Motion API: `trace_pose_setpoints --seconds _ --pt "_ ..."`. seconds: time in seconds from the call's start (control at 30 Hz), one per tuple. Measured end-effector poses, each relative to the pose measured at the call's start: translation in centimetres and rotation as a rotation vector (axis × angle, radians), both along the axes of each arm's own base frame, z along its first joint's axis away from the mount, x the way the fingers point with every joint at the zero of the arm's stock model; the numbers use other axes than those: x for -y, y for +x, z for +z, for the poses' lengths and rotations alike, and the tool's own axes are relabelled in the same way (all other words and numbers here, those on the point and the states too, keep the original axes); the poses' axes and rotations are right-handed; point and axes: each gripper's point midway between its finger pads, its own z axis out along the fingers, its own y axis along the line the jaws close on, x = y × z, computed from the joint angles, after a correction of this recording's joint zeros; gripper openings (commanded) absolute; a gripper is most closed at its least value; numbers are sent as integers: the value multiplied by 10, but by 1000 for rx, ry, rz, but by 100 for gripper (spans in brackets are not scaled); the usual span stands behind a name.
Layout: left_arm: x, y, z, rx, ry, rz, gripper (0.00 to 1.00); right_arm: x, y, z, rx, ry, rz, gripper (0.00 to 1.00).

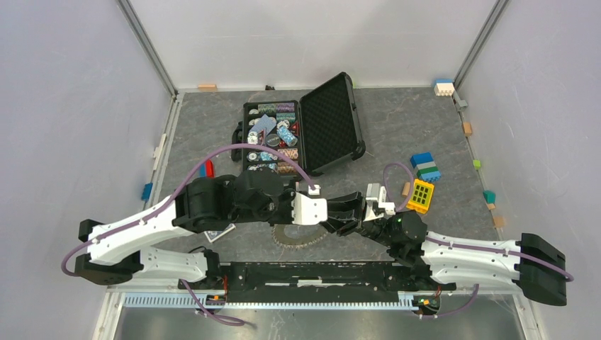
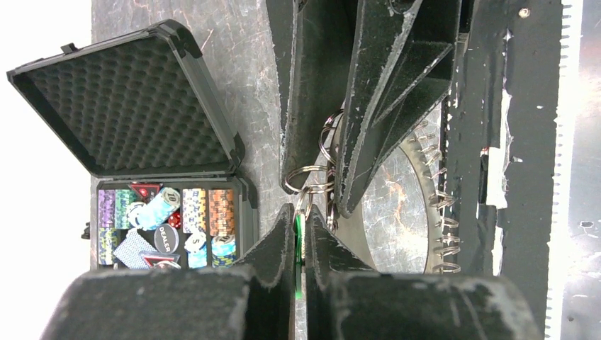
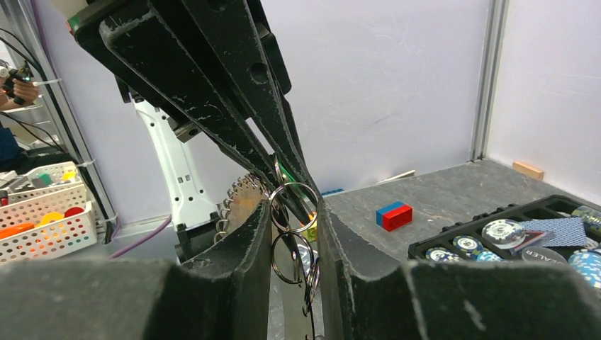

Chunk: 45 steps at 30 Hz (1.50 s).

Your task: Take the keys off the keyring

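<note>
You have small rings [image 1: 298,244] fanned like saw teeth on the keyring [image 2: 419,185], between the two arms near the front edge of the table [image 1: 397,120]. Your left gripper [image 2: 300,227] is clenched on the green tag [image 2: 298,244]. Your right gripper [image 3: 294,212] meets it head-on and grasps the small rings [image 3: 294,184], the top one spanning the gap between its fingers. The hoop is lifted off the table. Behind stands the open black case [image 1: 333,120] with poker chips [image 1: 287,134]; a yellow block [image 1: 421,195] lies to the right.
</note>
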Motion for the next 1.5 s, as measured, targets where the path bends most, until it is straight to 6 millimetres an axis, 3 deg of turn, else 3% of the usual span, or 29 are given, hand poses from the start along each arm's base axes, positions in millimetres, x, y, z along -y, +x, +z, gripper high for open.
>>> trace_pose_setpoints --seconds 0.63,1.5 --pt "-8 -9 0 54 -8 -112 2 -1 -6 5 -56 43 47 10" --pt "-21 -7 -12 78 81 -137 2 -18 -5 -6 -94 -27 72 10"
